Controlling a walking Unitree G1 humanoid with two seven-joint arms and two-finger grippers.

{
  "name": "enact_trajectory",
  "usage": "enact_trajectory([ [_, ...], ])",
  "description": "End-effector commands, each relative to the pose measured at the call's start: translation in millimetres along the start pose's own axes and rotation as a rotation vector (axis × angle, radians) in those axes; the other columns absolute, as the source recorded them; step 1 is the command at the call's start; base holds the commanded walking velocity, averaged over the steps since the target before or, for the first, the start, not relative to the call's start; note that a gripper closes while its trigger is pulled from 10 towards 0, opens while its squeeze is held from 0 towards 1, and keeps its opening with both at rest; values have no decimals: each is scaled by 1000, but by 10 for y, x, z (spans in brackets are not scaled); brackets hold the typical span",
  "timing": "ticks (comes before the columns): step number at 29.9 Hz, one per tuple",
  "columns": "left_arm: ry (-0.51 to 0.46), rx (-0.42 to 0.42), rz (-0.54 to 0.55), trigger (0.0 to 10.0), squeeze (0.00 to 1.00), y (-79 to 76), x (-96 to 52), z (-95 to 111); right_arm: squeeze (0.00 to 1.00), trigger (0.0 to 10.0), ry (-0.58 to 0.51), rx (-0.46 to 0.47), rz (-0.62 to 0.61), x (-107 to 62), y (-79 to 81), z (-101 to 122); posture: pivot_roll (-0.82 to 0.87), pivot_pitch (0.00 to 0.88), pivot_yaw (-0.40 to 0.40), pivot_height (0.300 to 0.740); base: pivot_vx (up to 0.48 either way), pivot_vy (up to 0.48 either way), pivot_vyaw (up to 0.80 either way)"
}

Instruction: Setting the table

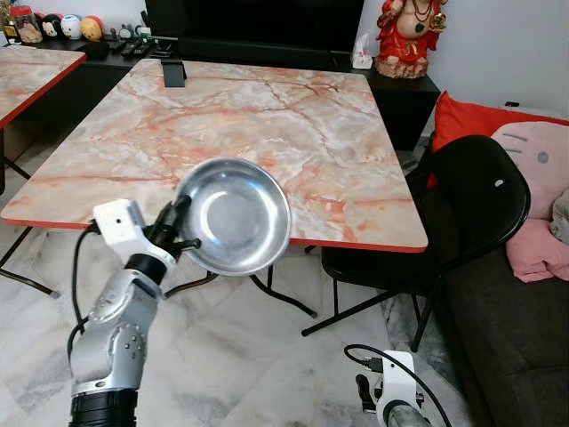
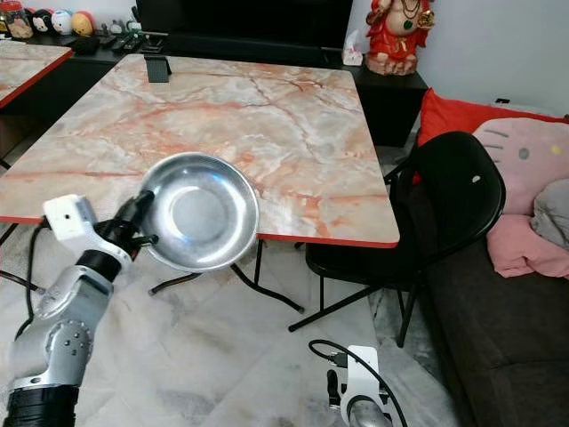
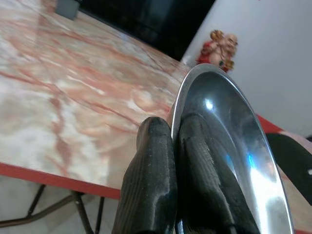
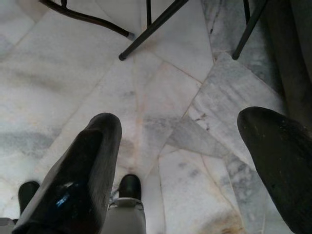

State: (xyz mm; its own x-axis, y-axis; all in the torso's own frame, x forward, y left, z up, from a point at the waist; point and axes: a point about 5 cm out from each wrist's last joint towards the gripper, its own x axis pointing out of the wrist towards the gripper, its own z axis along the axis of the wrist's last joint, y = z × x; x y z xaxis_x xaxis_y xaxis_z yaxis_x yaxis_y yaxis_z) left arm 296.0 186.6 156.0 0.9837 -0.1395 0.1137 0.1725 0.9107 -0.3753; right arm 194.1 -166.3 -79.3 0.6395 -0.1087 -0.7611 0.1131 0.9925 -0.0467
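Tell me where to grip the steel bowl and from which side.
Grip the thin rim of the steel bowl, coming from its left edge, one finger inside and one outside. The walls are shallow and smooth, so only the rim fits. The left gripper holds it that way now.

marble table (image 1: 293, 133): top bare across near and middle; small dark stand (image 1: 173, 73) at far left edge. black chair (image 1: 462, 213) crowds right side. steel bowl (image 1: 234, 216) overhangs near edge.
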Motion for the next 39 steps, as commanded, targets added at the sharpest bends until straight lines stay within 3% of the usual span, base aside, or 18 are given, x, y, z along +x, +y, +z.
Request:
enact_trajectory([
  [1, 0, 1, -27, 10000, 0, -52, 25, 15, 0, 10000, 1, 8, -1, 2, -20, 3, -15, 0, -86, 740, 244, 0, -775],
  [39, 36, -10, -43, 10000, 0, -109, 68, -55, 0, 10000, -12, 6, 20, 6, -10, 29, -18, 0, -83, 740, 279, 0, -23],
])
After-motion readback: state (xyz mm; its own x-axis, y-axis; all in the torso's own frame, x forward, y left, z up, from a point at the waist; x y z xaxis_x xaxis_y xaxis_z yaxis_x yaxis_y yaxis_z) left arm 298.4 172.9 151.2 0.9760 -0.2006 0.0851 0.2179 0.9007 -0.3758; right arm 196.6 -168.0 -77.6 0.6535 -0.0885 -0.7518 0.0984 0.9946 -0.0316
